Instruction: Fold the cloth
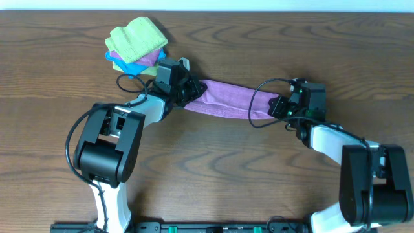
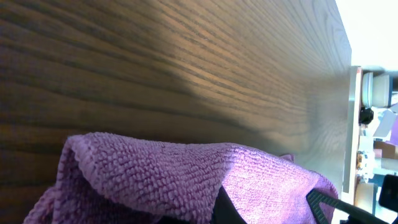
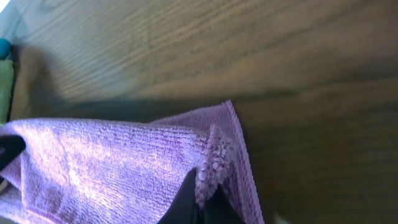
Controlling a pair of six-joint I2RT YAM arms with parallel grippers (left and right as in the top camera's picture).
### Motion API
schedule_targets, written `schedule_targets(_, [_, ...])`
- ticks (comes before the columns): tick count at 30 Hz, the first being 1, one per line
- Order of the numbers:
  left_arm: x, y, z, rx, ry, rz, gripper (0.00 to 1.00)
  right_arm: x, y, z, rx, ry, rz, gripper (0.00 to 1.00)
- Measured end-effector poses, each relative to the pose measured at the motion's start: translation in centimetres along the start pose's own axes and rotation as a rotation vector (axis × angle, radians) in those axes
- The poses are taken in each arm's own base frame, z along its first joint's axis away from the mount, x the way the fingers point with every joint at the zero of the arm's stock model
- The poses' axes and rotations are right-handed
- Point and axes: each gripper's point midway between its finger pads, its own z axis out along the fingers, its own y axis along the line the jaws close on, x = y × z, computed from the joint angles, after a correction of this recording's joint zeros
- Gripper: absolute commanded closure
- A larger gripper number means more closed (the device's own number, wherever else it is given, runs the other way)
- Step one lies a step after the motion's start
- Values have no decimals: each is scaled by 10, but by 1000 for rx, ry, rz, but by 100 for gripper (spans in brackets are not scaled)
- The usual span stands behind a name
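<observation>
A purple cloth is stretched in a narrow band between my two grippers above the wooden table. My left gripper is shut on its left end; in the left wrist view the cloth bunches over the jaws. My right gripper is shut on its right end; in the right wrist view the cloth has a pinched corner between the dark fingers. The fingertips are mostly hidden by cloth.
A pile of folded cloths, green on top with purple, yellow and blue beneath, lies at the back left, just behind my left gripper. Its green edge shows in the right wrist view. Black cables loop near both wrists.
</observation>
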Motion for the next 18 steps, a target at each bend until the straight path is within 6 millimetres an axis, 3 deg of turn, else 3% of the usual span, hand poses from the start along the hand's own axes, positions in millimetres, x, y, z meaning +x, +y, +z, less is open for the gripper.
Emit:
schedule_targets(1, [1, 1, 0, -4, 4, 2, 94, -1, 0, 0, 1, -3, -1, 93])
schedule_targets(3, [1, 3, 0, -16, 7, -1, 94, -3, -3, 0, 20, -11, -2, 74])
schedule_targets(5, [-3, 9, -3, -29, -4, -9, 94, -5, -10, 0, 51, -21, 6, 64])
schedule_targets(7, [-9, 13, -6, -33, -16, -15, 81, -6, -11, 0, 59, -26, 3, 58])
schedule_targets(11, [-21, 21, -13, -29, -35, -18, 42, -6, -12, 0, 63, -27, 2, 59])
schedule_targets(13, [-27, 23, -18, -18, -40, -22, 33, -5, -12, -1, 63, -23, 3, 60])
schedule_targets(18, [-41, 21, -29, 37, -36, -40, 22, -4, -8, -7, 57, -10, 6, 60])
